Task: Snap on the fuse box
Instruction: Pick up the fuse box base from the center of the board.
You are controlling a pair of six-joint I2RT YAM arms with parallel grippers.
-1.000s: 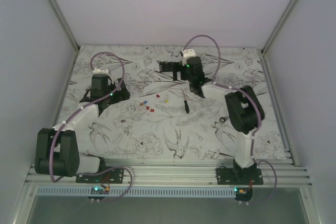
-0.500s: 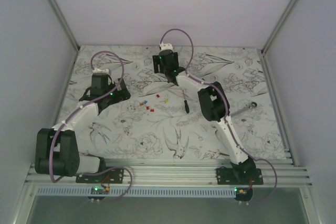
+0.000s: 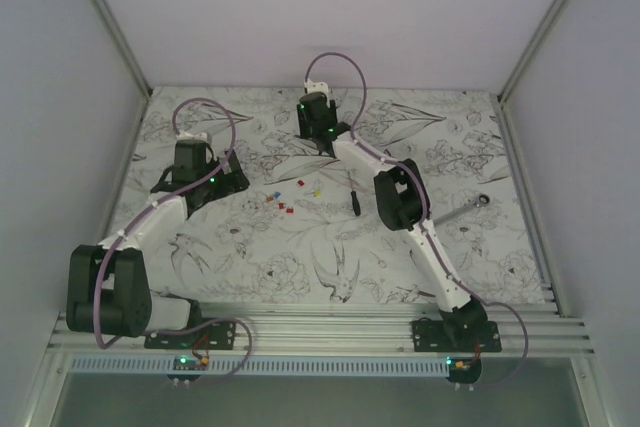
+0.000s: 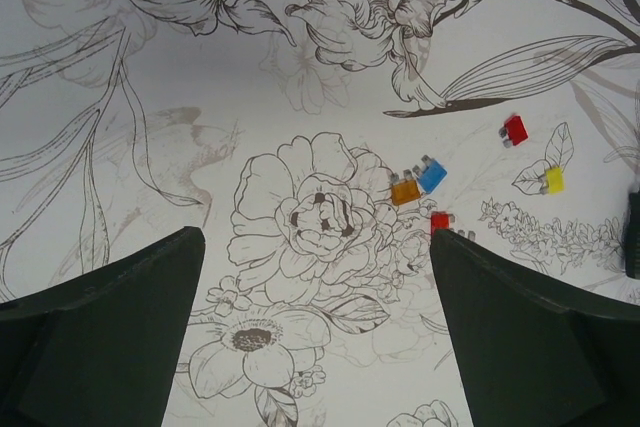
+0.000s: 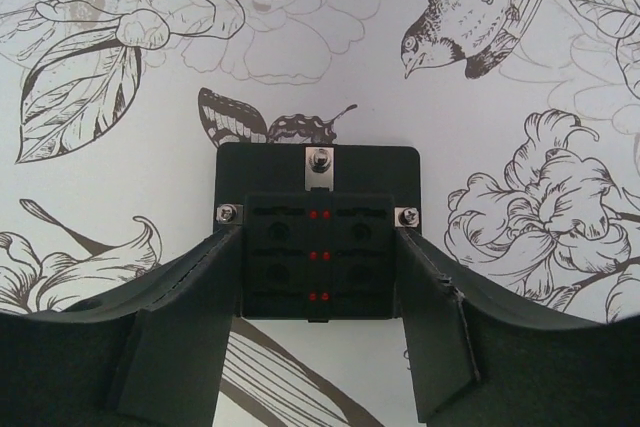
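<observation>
The fuse box is a flat black square block with three pairs of red dots down its middle, a silver screw at each side and a metal tab on top. It lies on the flower-print mat at the far middle. My right gripper straddles its raised centre, one finger pressed against each side. From above, the right gripper covers the box. My left gripper hangs open over bare mat at the left, holding nothing.
Several loose fuses lie mid-table; orange, blue, red and yellow ones show ahead of the left gripper. A black stick tool and a ratchet wrench lie to the right. Enclosure walls stand on three sides.
The right arm shifted a short way left at the far middle and came down over the fuse box, its jaws narrowing onto it. The left arm stayed still.
</observation>
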